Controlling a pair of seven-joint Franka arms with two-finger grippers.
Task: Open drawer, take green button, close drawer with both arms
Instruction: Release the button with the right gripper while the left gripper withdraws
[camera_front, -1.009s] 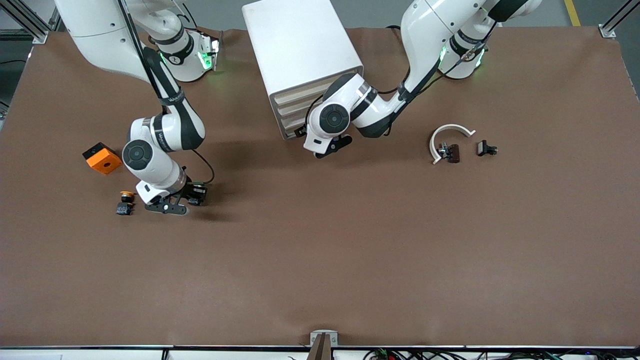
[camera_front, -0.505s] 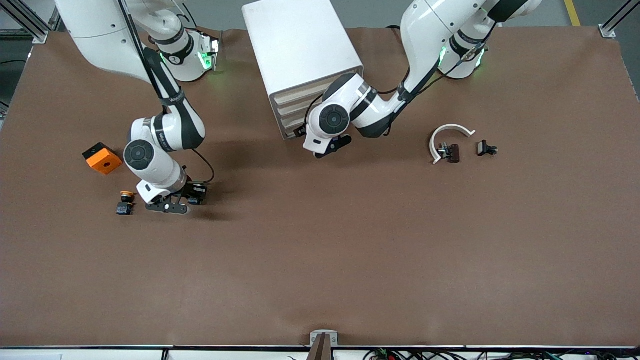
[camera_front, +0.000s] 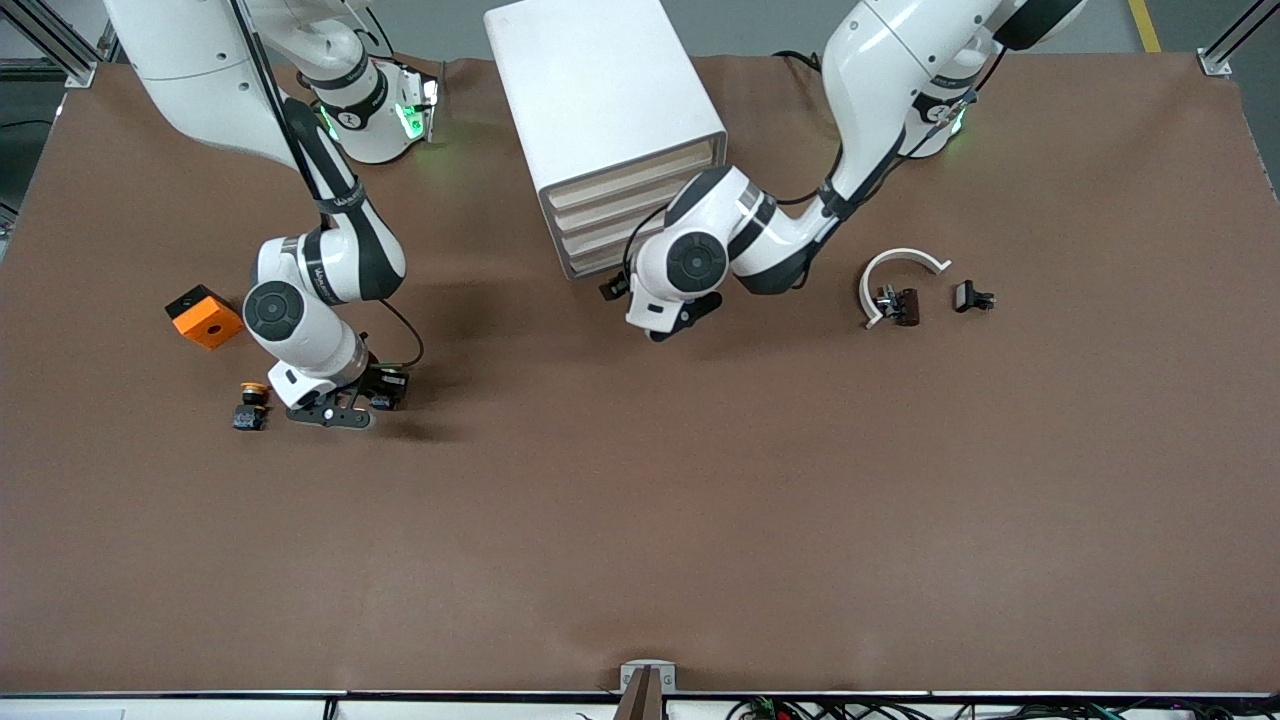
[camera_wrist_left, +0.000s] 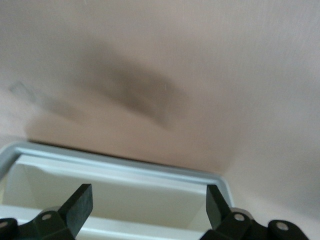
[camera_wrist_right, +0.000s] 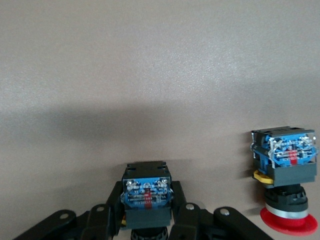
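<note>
Barely shifted, the right gripper (camera_wrist_right: 146, 220) hangs over the table (camera_front: 640, 520), well toward the right arm's end from the cabinet (camera_front: 600, 90), pinching the button (camera_wrist_right: 146, 197), cap hidden. A drop could knock the red-capped button (camera_wrist_right: 286, 170) beside it. Left gripper (camera_wrist_left: 147, 200), spread, has backed off from the cabinet; it might snag the drawer (camera_front: 598, 258).

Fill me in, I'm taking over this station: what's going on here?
The right pincer is low over the table toward the right arm's end, shut on a button whose cap is hidden. A red-capped button lies beside it. The left pincer is open at the foot of the cabinet, by the rim of its front frame, with the drawers all looking shut.
</note>
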